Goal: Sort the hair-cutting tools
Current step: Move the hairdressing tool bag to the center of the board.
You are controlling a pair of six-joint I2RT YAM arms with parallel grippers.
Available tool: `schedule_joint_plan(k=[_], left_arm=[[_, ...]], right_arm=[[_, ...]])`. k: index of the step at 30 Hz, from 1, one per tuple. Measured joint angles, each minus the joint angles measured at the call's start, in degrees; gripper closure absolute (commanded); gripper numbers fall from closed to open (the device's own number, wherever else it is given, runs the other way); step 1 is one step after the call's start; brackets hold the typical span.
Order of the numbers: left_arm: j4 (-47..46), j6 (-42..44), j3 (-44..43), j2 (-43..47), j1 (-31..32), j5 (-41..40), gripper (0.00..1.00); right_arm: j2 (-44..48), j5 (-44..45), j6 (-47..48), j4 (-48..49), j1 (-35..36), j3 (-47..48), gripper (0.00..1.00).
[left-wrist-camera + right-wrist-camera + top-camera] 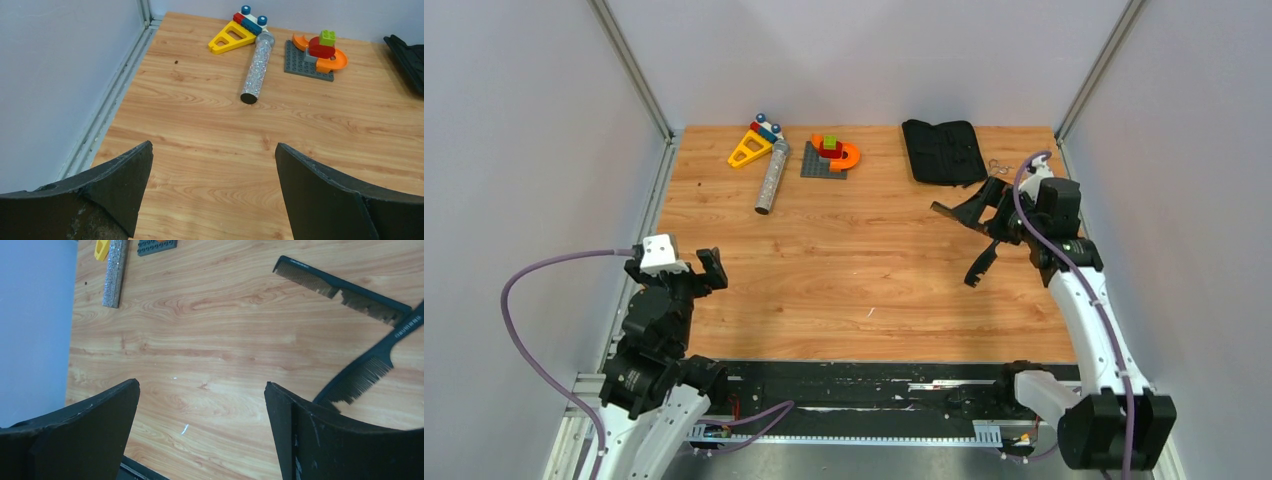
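Note:
Two black combs lie on the wooden table at the right. One has teeth in two sections (pixel 340 287) (pixel 954 212). The other, a tail comb (pixel 372 367), lies crossed over it, its end hidden behind my right finger. Thin silver scissors (pixel 996 166) lie beside a black pouch (pixel 941 152). My right gripper (pixel 984 232) (pixel 201 383) hangs open high over the combs, holding nothing. My left gripper (pixel 676 272) (pixel 213 145) is open over bare wood at the near left, far from the tools.
A glittery grey cylinder (pixel 771 178) (pixel 257 67) lies at the back left. Beside it are a yellow triangular toy (pixel 749 150) and a grey baseplate with coloured blocks (pixel 829 158). Grey walls close in the table on three sides.

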State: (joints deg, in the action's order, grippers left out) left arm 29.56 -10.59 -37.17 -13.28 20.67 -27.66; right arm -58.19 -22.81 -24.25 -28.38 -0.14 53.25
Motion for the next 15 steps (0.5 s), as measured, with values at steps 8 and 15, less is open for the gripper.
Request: schedule_joint_plan(k=[8,15], left_arm=[[0.66,0.02,0.0,-2.14,0.0,0.09,0.0],[1.16,0.11,0.0,-4.66,0.0,0.39,0.0]], right_arm=[[-27.82,-4.02,-1.64,10.12,0.0,11.04,0.04],[-47.52,-6.73,-2.51,16.41,0.0,23.12,0.06]])
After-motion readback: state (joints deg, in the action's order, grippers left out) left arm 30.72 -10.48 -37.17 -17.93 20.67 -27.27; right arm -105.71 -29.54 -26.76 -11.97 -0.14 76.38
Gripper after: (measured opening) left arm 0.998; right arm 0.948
